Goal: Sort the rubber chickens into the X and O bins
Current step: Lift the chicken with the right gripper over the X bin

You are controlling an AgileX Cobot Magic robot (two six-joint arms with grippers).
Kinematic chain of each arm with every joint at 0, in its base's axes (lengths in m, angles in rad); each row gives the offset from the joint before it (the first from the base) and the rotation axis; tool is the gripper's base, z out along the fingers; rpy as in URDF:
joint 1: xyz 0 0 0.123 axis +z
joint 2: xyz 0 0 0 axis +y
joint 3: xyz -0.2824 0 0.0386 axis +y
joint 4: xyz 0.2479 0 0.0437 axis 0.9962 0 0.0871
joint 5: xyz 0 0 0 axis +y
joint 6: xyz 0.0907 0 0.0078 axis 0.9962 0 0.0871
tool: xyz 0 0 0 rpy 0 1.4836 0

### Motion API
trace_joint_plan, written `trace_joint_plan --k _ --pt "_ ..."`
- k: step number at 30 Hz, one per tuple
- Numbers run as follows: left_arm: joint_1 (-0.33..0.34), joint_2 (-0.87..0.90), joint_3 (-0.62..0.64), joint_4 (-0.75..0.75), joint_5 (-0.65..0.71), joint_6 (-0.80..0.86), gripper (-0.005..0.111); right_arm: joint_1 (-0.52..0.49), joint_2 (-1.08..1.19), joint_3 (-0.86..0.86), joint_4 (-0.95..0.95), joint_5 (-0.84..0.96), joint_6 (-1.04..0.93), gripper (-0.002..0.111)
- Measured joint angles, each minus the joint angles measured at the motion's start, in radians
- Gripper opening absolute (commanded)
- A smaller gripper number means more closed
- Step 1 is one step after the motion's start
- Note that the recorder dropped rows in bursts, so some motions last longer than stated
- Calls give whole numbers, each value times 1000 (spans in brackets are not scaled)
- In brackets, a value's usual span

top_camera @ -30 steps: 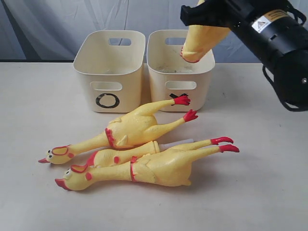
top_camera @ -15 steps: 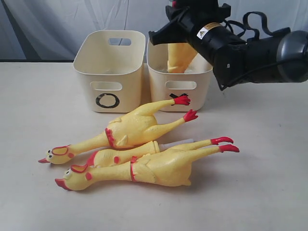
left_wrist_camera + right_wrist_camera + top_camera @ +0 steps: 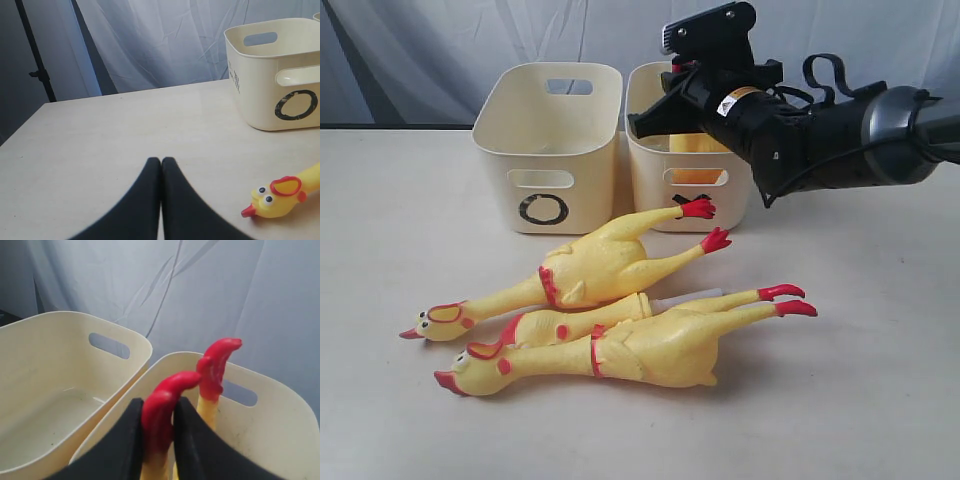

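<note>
My right gripper (image 3: pixel 157 402) is shut on a red foot (image 3: pixel 167 390) of the headless chicken body (image 3: pixel 698 143), which hangs legs-up inside the X bin (image 3: pixel 650 190). Its second foot (image 3: pixel 216 365) sticks up beside the fingers. The O bin (image 3: pixel 500 160) stands just left of the X bin and holds no chicken. Two long whole chickens (image 3: pixel 590 268) (image 3: pixel 650 350) lie on the table in front of the bins, with the head-and-neck piece (image 3: pixel 570 325) between them. My left gripper (image 3: pixel 161 161) is shut on nothing, held well above the table.
The O bin stands off to the right of the left gripper. A dark stand (image 3: pixel 37 75) and a grey curtain (image 3: pixel 420 50) lie behind the table. The right arm (image 3: pixel 820 125) reaches over the X bin from the right.
The right arm has swung down and lowered the headless body from above the X bin into it. The chickens on the table have not moved.
</note>
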Motion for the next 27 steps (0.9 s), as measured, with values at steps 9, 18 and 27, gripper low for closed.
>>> trace_joint_plan --k 9,18,27 --pt "0 0 0 0 0 0 0 -2 0 -4 1 -45 0 81" --pt "0 0 0 0 0 0 0 -2 -4 -4 40 -50 0 81" --pt "0 0 0 0 0 0 0 -2 -80 -4 47 -8 0 81"
